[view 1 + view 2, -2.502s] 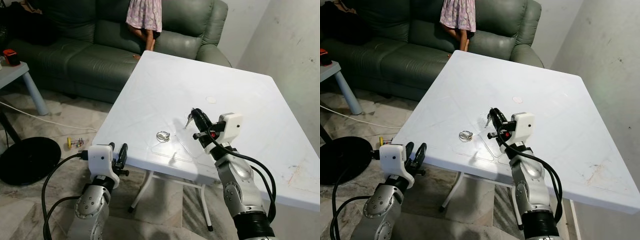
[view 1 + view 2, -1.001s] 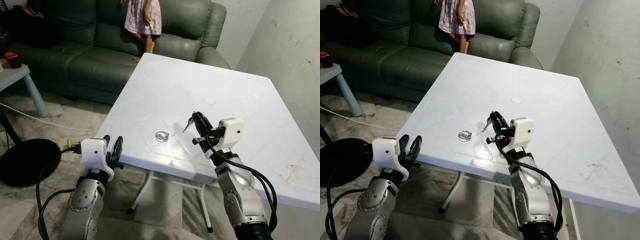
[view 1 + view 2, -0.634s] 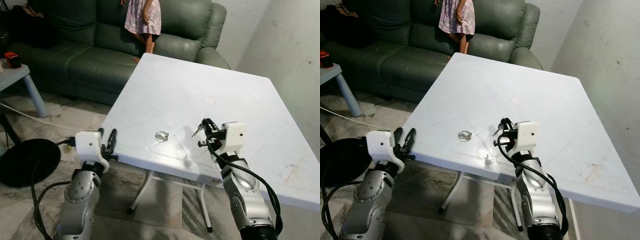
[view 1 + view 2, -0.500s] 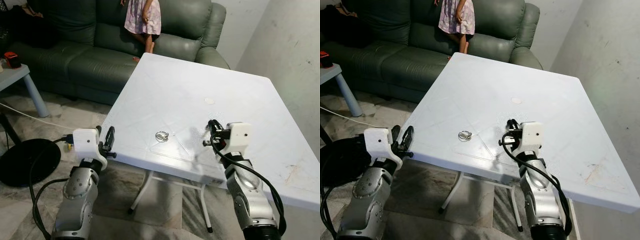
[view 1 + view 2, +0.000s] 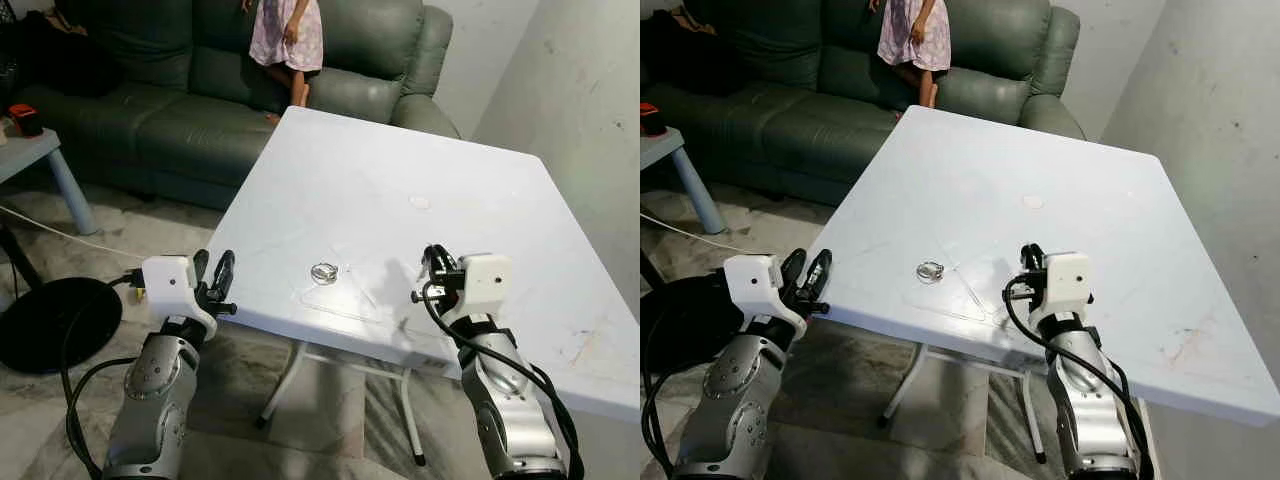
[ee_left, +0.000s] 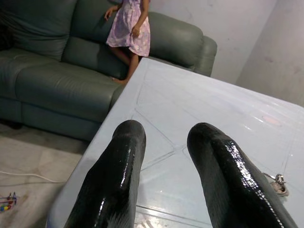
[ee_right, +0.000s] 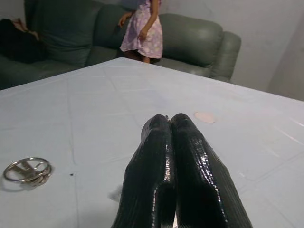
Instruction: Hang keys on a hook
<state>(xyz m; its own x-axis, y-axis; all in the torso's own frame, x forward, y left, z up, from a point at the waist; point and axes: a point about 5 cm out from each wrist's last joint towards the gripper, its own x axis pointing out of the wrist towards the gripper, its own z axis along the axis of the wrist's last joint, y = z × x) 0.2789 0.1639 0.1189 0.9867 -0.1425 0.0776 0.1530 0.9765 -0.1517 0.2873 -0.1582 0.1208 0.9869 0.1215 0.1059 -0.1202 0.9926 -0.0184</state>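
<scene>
A metal key ring (image 5: 323, 270) lies on the white table (image 5: 380, 170) near its front edge, also in the right wrist view (image 7: 26, 171). My right gripper (image 5: 432, 254) stands to the ring's right, lifted off the tabletop, fingers pressed together. A thin metal tip of a key pokes out between the fingertips (image 7: 166, 117); the rest of the key is hidden. My left gripper (image 5: 214, 272) hovers at the table's front left corner, open and holding nothing, its fingers (image 6: 124, 142) pointing across the tabletop.
A green sofa (image 5: 150, 110) runs behind the table, and a person in a pink dress (image 5: 288, 30) stands against it. A wall (image 5: 590, 120) closes the right side. On the floor at the left are a black round base (image 5: 50, 320), a cable and a small pale table (image 5: 40, 150).
My right gripper has drawn back to the right, away from the key ring, and tilted more upright; the key at its tip is now mostly hidden. My left arm has risen to the table's corner.
</scene>
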